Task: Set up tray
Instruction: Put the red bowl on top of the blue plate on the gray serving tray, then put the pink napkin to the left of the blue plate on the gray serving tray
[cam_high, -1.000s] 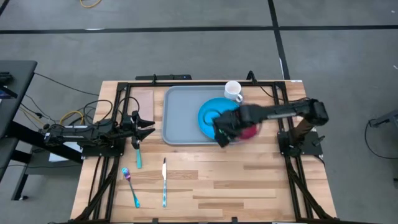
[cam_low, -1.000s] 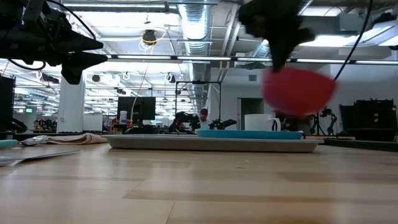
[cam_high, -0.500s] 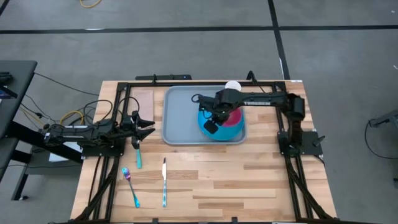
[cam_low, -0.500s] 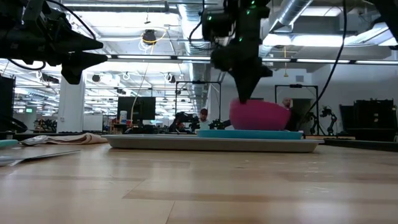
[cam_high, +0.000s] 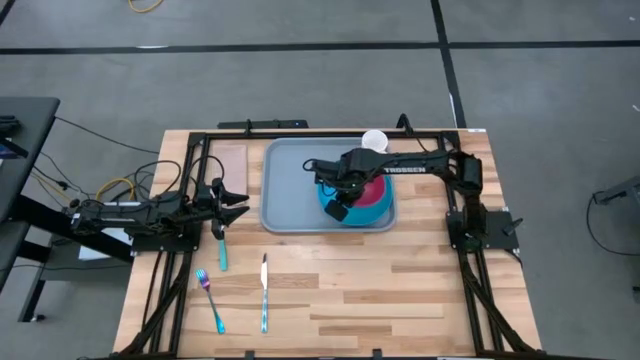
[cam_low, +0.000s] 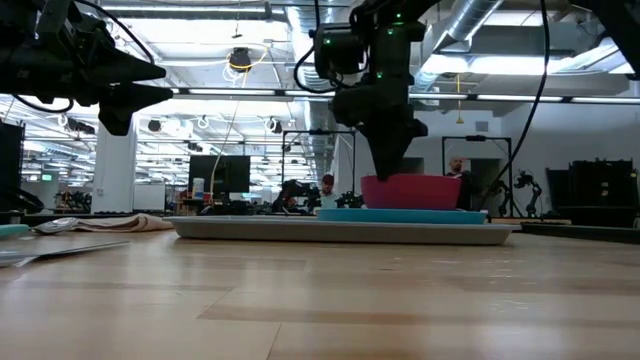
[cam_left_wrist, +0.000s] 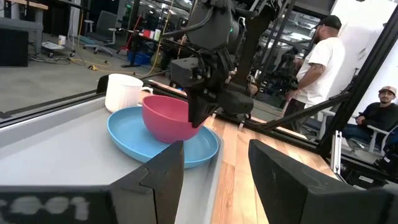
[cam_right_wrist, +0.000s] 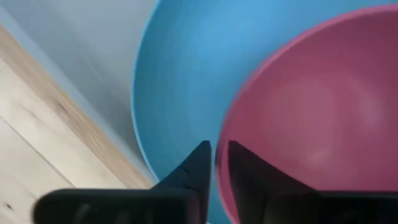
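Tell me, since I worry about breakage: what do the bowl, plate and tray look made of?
Bowl: likely plastic, matte pink, thin even wall.
Plate: probably plastic too, smooth bright blue with a soft sheen.
Tray: looks like moulded plastic, dull grey-blue, rounded corners and raised rim.
None looks like glass or ceramic.

Table (cam_high: 400, 290): holding all items, framed by rails.
Tray (cam_high: 290, 190): sitting at table's far centre.
Plate (cam_high: 327, 196): lying on tray, right half.
Bowl (cam_high: 372, 190): standing on plate, upright.
Mug (cam_high: 374, 140): standing at tray's far right corner, behind bowl.
R gripper (cam_high: 340, 190): hanging over bowl's left rim, 1 finger in, 1 out; arm reaching in from table's right.
L gripper (cam_high: 238, 199): hovering just left of tray, apart from it.
Napkin (cam_high: 231, 160): lying left of tray, far side.
3 utensils near side, left of centre: 1 (cam_high: 221, 250) just under L gripper; fork (cam_high: 210, 299) nearer the front; knife (cam_high: 264, 292) right of fork.
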